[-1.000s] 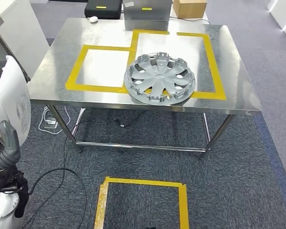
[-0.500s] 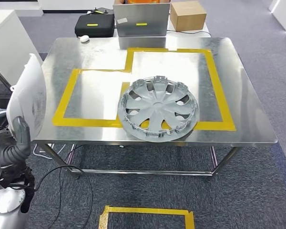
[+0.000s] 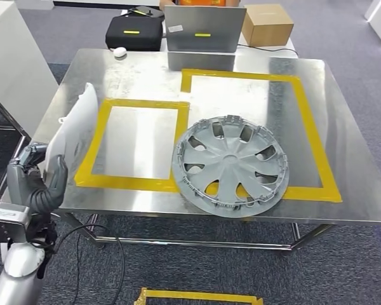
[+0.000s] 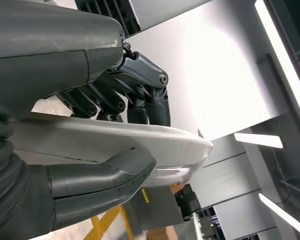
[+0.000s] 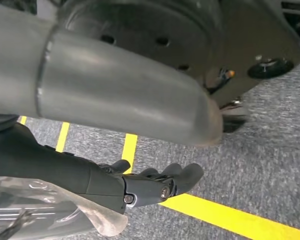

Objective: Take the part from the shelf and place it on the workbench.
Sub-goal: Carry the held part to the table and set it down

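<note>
White plastic fills my left hand [image 3: 40,184]: I grip the part [image 3: 74,131], a thin curved panel, with my thumb [image 4: 103,177] pressed on one face and my dark fingers [image 4: 156,107] wrapped over the other. In the left wrist view the panel [image 4: 114,142] runs edge-on between them, clamped tight. In the head view I hold it upright at the near left corner of the worktop [image 3: 145,70], its upper end leaning over the steel surface beside the smaller yellow tape rectangle [image 3: 100,136].

On the worktop, a grey wheel cover [image 3: 230,166] lies flat, straddling the near edge of the larger yellow tape rectangle [image 3: 313,133] and touching the corner of the smaller one. At the far side stand a grey laptop-like case [image 3: 205,28], a black bag [image 3: 133,32] and a cardboard box [image 3: 267,24], with a small white mouse [image 3: 120,52] on the steel near the bag.

My right hand [image 5: 156,185] hangs low over grey carpet [image 5: 254,150] crossed by yellow floor tape [image 5: 231,217], fingers loosely apart and holding nothing.
</note>
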